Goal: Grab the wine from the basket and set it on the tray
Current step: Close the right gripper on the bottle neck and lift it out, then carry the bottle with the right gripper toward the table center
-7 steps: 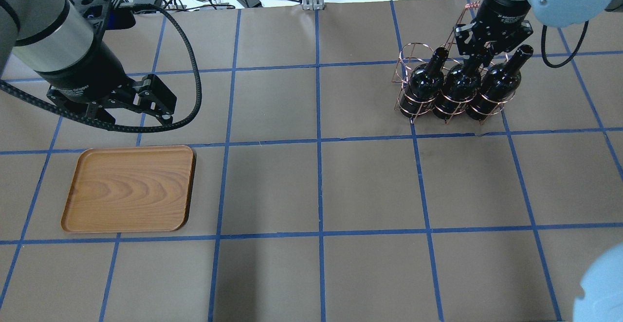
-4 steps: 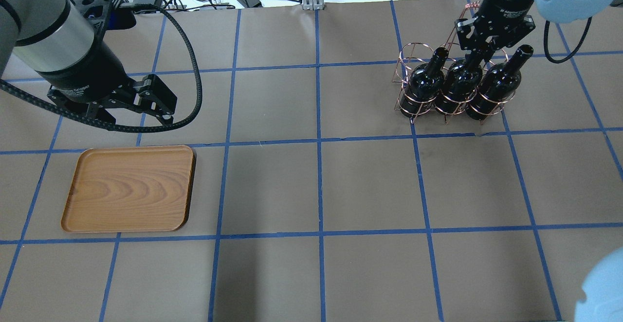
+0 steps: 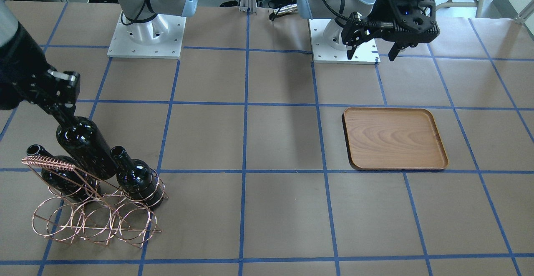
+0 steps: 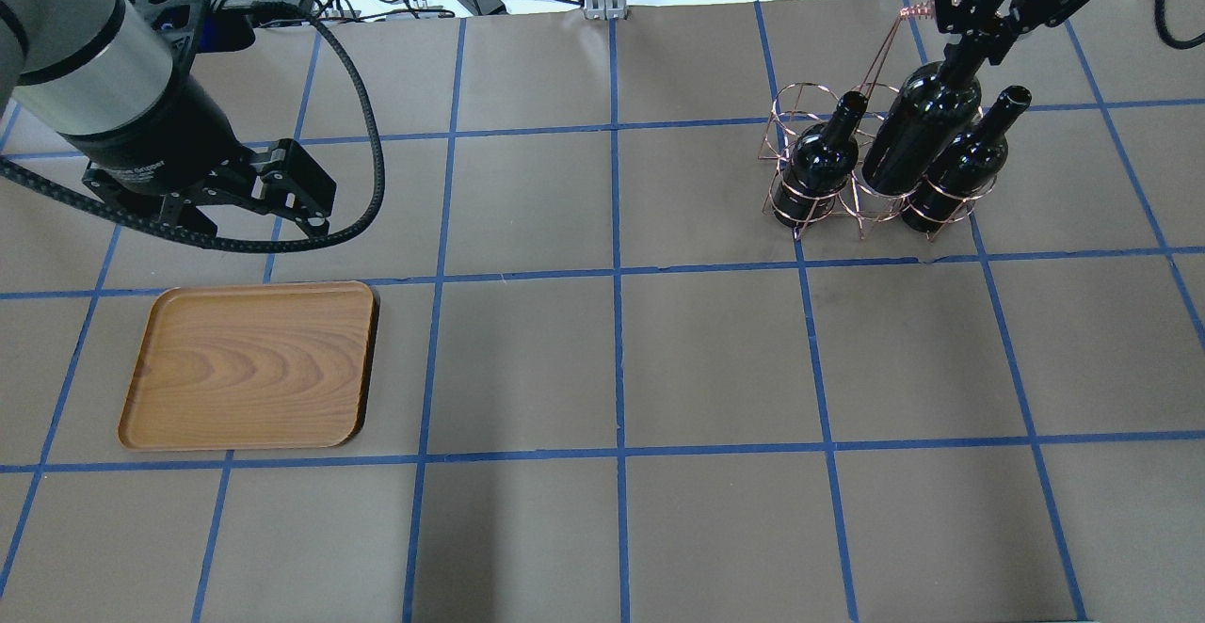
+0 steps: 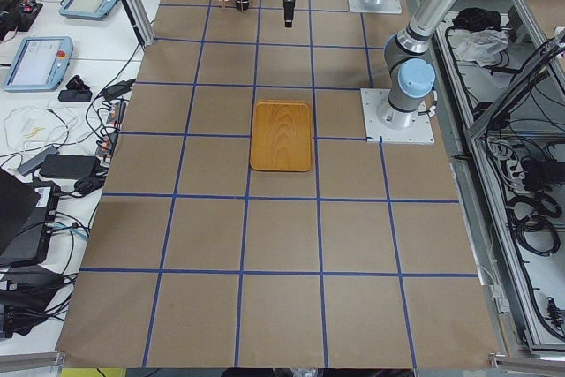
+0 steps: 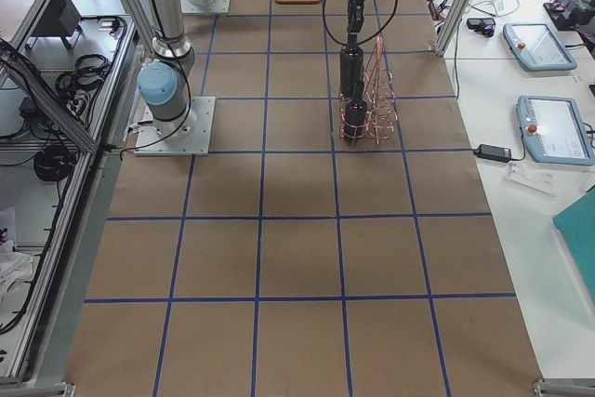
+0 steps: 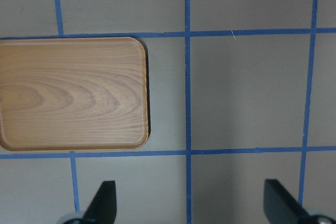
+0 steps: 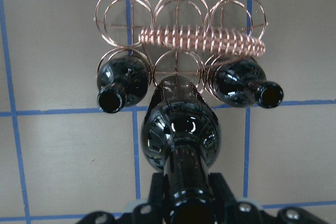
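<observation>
My right gripper (image 4: 977, 38), clamped on the neck, has just lifted the middle wine bottle (image 4: 918, 129) partway out of the basket (image 4: 789, 105) at far right, so I judge the carry to the tray (image 4: 249, 364) on the left, near my wide-open left gripper (image 4: 262, 221), comes next.

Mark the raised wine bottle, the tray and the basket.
wine bottle (image 4: 918, 136): overhead view, middle of its glossy body.
tray (image 4: 249, 364): overhead view, bare wood at its centre.
basket (image 8: 199, 39): right wrist view, on the coiled handle bar.
</observation>
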Motion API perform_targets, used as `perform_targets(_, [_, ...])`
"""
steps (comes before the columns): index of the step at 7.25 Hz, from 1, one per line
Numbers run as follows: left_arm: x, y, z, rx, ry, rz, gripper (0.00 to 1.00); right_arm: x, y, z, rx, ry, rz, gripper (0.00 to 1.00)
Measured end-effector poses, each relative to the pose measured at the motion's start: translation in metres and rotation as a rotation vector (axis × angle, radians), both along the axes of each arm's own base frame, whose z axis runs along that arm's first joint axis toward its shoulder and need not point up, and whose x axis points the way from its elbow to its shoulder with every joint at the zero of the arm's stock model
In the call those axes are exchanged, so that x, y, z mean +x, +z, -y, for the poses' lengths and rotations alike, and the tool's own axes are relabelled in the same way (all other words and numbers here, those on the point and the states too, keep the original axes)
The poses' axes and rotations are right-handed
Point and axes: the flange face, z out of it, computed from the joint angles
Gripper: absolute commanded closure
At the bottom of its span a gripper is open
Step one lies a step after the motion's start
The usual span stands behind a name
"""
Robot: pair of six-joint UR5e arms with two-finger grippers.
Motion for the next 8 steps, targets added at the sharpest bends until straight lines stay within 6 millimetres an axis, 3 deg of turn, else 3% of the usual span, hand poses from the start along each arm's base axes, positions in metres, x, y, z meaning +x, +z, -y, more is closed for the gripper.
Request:
perform_targets(1, [0.003, 0.002, 0.001, -0.005, 0.005, 0.002, 0.00, 0.013, 0.016, -0.022, 0.020, 0.000, -0.007, 0.88])
perform_targets(3, [0.020, 0.006, 0.006, -0.018, 0.032, 0.002, 0.00, 0.060, 0.007, -0.052, 0.088, -0.052, -0.019, 0.88])
perform_targets(5, [0.067, 0.013, 0.014, -0.034, -0.003, 0.001, 0.00, 0.155, -0.021, -0.082, 0.126, -0.095, -0.023, 0.89])
perform_targets(7, [0.124, 0.013, 0.018, -0.035, -0.002, -0.004, 0.00, 0.251, -0.057, -0.100, 0.114, -0.159, -0.010, 0.91])
perform_targets(8, [0.143, 0.011, 0.019, -0.032, -0.013, -0.007, 0.00, 0.290, -0.074, -0.109, 0.108, -0.170, -0.012, 0.94])
